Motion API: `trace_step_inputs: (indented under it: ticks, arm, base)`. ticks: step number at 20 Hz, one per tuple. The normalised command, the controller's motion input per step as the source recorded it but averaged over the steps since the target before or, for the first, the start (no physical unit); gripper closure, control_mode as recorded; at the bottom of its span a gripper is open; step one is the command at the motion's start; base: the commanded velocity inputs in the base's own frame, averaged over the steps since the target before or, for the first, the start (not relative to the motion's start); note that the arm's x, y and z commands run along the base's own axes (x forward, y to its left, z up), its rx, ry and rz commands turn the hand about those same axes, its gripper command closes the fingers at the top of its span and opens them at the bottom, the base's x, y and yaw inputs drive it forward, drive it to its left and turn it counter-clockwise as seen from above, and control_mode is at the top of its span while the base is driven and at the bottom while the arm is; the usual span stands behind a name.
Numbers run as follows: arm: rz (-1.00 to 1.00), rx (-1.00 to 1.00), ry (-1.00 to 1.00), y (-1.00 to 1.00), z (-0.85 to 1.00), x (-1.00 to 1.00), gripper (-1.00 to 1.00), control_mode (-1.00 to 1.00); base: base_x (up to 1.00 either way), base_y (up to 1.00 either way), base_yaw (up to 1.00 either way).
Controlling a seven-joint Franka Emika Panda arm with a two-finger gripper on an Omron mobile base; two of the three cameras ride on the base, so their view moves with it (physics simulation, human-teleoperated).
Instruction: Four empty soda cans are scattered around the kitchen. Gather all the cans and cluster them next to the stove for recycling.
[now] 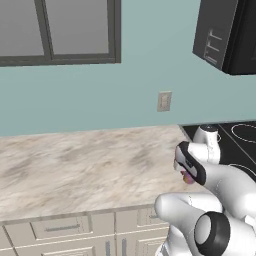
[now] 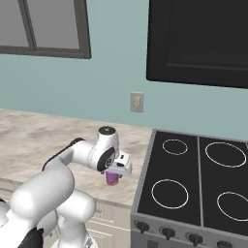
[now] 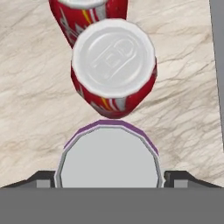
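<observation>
A purple-pink soda can stands upright on the marble counter, straight under my gripper. The dark fingertips flank its silvery top with a narrow gap on each side, so the gripper is open. Just beyond it stands a red soda can, and another red can is behind that. The stove with white ring burners lies directly right of the cans. From the right base view the purple can peeks out below the hand near the stove's left edge. The left base view shows a sliver of it.
A black microwave hangs above the stove. A wall outlet sits behind the counter, which stretches left under a window. Cabinet drawers run below the counter's front edge.
</observation>
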Motion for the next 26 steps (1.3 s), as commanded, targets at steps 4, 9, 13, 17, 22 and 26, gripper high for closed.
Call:
trace_step_inputs:
  ticks: [4, 9, 13, 17, 22, 26]
  arm:
    - [0.0, 0.0, 0.01, 0.0, 0.07, 0.0, -1.0, -1.0]
    - [0.0, 0.0, 0.0, -0.02, 0.39, -0.01, -1.0, -1.0]
    - [0.0, 0.0, 0.0, 0.0, 0.6, -0.11, -1.0, -1.0]
    - [-0.04, 0.0, -0.01, 0.0, 0.52, -0.41, -1.0, -1.0]
    - [-0.02, 0.0, 0.0, 0.0, 0.59, -0.61, -1.0, -1.0]
    - [-0.01, 0.0, 0.0, 0.0, 0.52, -0.7, -1.0, -1.0]
  base:
    - [0.0, 0.0, 0.0]
    - [0.0, 0.0, 0.0]
    - [0.0, 0.0, 0.0]
    - [0.0, 0.0, 0.0]
    - [0.0, 0.0, 0.0]
    - [0.0, 0.0, 0.0]
